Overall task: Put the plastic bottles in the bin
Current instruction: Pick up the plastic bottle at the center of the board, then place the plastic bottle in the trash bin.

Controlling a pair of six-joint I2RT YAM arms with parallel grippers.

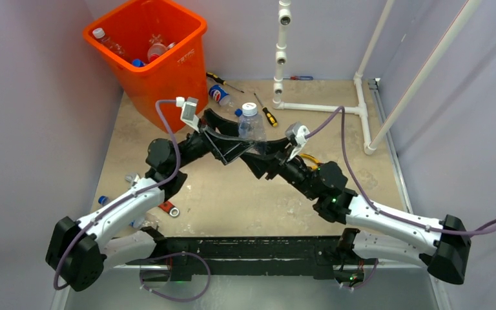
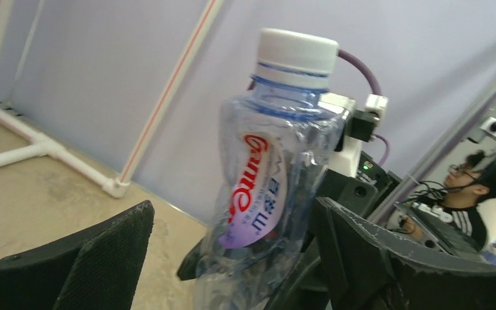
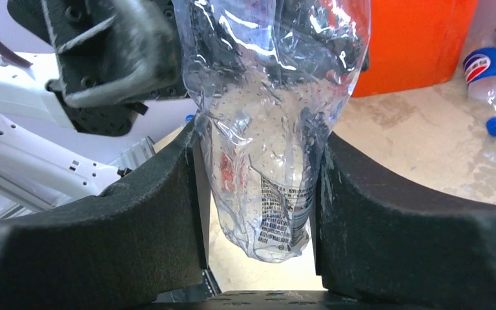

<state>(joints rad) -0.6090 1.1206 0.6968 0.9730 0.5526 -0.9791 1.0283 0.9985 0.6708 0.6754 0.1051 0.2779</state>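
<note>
Clear crumpled plastic with a white cap: one bottle (image 1: 252, 123) stands upright in the air over the middle of the table (image 1: 232, 194), to the right of the orange bin (image 1: 174, 71). Both arms reach inward from the near corners and their fingers meet around it. The right pincer (image 3: 258, 194) comes in from the right and pinches the bottle's lower body, both pads (image 3: 374, 226) pressed on its dented sides. The left pincer (image 2: 232, 219) is spread around the same bottle, its left finger (image 2: 97, 258) apart from the plastic. Other bottles (image 1: 157, 49) lie inside the bin at the far left; a blue-labelled one (image 1: 219, 95) lies on the table near the bin's right side
</note>
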